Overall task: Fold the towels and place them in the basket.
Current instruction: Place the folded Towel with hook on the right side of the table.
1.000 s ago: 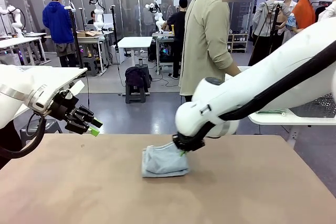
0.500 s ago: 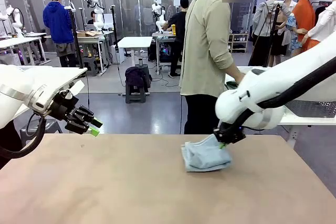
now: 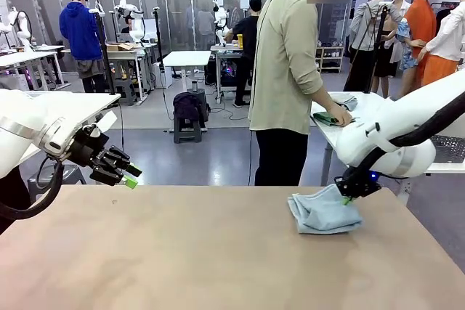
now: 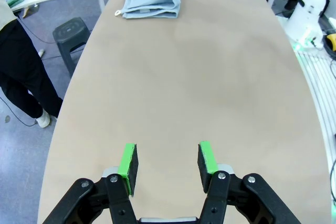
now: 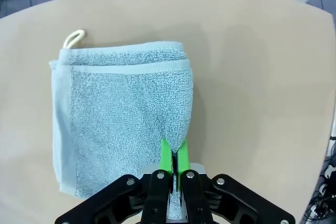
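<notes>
My right tool [image 3: 347, 195], pinching the folded towel [image 3: 322, 213] by one edge, has dragged it from the middle of the table [image 3: 182, 252] to near the right edge. I judge folding is done and delivery is under way. My left tool [image 3: 129, 176] hangs spread and empty. No writing is readable.

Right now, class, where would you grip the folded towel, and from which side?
Grip the towel at the edge opposite the white loop, from the side where the right gripper pinches it: the loop end shows loose hems; this edge likely keeps the fold together.
</notes>
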Tool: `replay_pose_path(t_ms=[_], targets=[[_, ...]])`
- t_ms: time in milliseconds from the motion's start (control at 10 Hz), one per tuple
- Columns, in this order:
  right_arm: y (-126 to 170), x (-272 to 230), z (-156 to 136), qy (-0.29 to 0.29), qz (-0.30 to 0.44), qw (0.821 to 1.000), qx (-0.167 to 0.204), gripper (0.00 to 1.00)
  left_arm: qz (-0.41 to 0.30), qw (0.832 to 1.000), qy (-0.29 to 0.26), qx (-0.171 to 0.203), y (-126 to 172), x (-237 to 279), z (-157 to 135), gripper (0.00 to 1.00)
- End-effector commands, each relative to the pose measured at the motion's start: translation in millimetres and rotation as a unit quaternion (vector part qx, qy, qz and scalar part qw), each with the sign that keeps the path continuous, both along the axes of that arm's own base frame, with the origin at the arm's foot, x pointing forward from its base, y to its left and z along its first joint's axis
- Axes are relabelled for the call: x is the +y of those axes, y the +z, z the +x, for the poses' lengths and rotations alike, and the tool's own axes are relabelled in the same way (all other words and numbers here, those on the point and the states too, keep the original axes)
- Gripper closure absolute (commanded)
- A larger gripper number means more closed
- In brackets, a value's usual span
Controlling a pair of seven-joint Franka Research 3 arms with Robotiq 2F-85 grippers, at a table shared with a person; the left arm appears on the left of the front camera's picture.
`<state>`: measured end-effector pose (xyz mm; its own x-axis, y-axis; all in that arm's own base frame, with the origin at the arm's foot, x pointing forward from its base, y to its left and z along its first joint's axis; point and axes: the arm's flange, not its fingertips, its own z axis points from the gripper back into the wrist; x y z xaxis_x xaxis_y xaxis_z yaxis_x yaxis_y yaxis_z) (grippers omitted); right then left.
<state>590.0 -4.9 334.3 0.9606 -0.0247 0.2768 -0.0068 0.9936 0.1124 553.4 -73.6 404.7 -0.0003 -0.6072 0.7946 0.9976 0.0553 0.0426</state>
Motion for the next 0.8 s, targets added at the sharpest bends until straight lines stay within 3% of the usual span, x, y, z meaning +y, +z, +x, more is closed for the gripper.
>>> replay_pose_path(t_ms=[0,300,700], targets=[[0,-23,11,0.022,-0.013,1.000,0.010,0.95,0.005,1.000,0.003,0.004,2,0,-1,0.40],[-2,-65,17,-0.002,-0.029,1.000,-0.005,0.95,0.005,1.000,0.003,0.004,2,0,-1,0.40],[-3,-79,21,-0.006,-0.044,0.999,0.001,0.92,0.005,1.000,0.003,0.004,2,0,-1,0.40]])
